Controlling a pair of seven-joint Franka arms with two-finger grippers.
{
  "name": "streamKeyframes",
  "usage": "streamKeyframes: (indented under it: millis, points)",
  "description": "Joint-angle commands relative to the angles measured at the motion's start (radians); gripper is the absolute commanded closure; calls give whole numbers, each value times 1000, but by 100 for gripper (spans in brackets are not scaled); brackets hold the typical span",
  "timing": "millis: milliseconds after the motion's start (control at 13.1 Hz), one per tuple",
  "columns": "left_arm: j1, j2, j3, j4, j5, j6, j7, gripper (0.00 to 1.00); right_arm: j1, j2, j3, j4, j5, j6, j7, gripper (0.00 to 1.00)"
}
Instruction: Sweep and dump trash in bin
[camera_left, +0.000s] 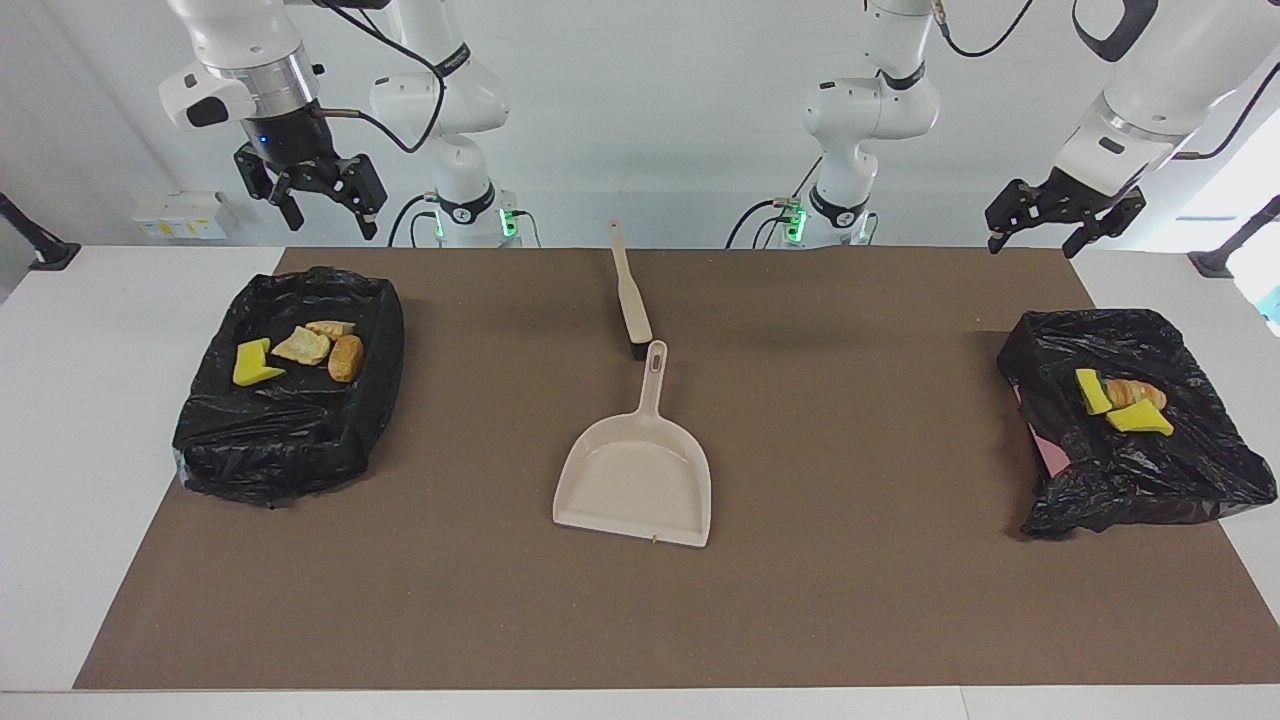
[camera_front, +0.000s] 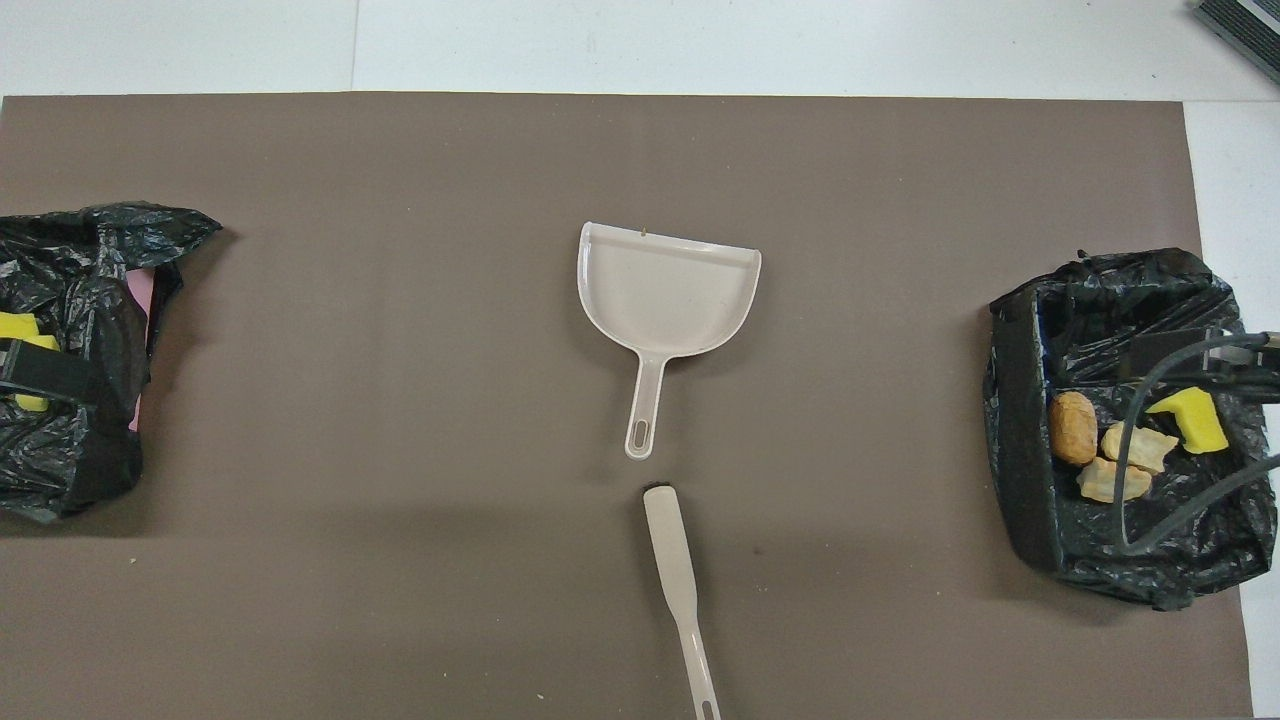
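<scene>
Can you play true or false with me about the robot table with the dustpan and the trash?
1. The beige dustpan has trash in it. False: it lies empty in the middle of the brown mat.
2. Every piece of trash sits in a black-lined bin. True: four pieces are in the bin at the right arm's end, three in the bin at the left arm's end.
3. The brush lies nearer to the robots than the dustpan. True.
4. The left pincer holds the brush. False: it is open and empty, up in the air.
5. The right pincer is shut. False: it hangs open above its bin.
</scene>
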Motion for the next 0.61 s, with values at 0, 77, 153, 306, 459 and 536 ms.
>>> streamKeyframes:
  millis: [0,77,153,306,459,536]
  points:
    - [-1,16,7,82,-38,-59,8,0,-11,-18,4,-17,3,-6,-2,0]
    - [2,16,7,82,-49,-59,5,0,-11,-18,4,-17,3,-6,-2,0]
    - [2,16,8,81,-50,-47,8,0,-11,-18,4,-17,3,-8,-2,0]
    - [4,14,7,81,-48,-49,8,0,-9,-18,4,-17,3,-9,-2,0]
    - [-2,14,8,81,-43,-49,10,0,-11,-18,4,-17,3,-8,-3,0]
    - [-2,14,8,79,-45,-47,11,0,-11,-18,4,-17,3,-8,-5,0]
